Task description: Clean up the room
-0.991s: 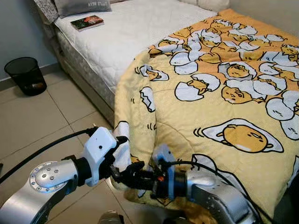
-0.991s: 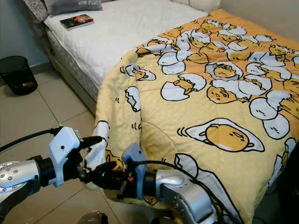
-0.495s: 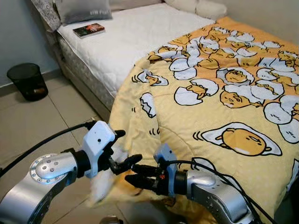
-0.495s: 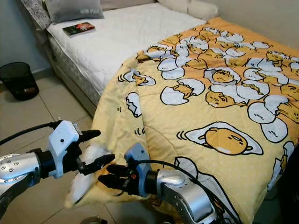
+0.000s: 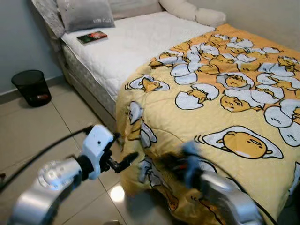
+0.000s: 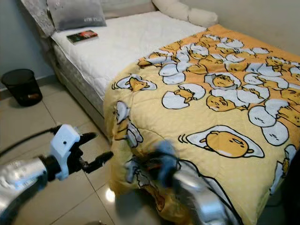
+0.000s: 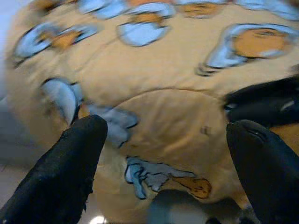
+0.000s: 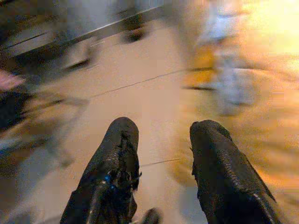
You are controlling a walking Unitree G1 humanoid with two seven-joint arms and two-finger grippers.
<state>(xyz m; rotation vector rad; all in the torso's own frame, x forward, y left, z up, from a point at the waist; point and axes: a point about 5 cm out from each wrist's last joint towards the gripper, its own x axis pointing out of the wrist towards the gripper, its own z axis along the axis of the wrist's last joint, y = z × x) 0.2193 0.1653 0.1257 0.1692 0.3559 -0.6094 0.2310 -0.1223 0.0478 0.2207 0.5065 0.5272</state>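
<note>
A yellow blanket (image 5: 220, 108) printed with egg characters covers the near half of the bed, and its corner (image 5: 145, 168) hangs over the side toward the floor. My left gripper (image 5: 125, 146) is just left of that corner, above the tiles. In the left wrist view its black fingers (image 7: 70, 168) stand wide apart, open, with the blanket beyond them. My right arm (image 5: 215, 187) is blurred low against the blanket's hanging edge. The right gripper (image 8: 161, 140) is open, with floor and blanket showing past its fingers.
The bare white mattress (image 5: 136, 42) carries a book (image 5: 91, 37) and a grey pillow (image 5: 86, 13), with cream pillows (image 5: 190, 11) by the wall. A black waste bin (image 5: 32, 87) stands on the tiled floor (image 5: 37, 131) to the left.
Both grippers held the blanket's corner a second ago; they have let go and it now hangs down the bed's side. The right arm is moving fast. The camera has tilted up.
</note>
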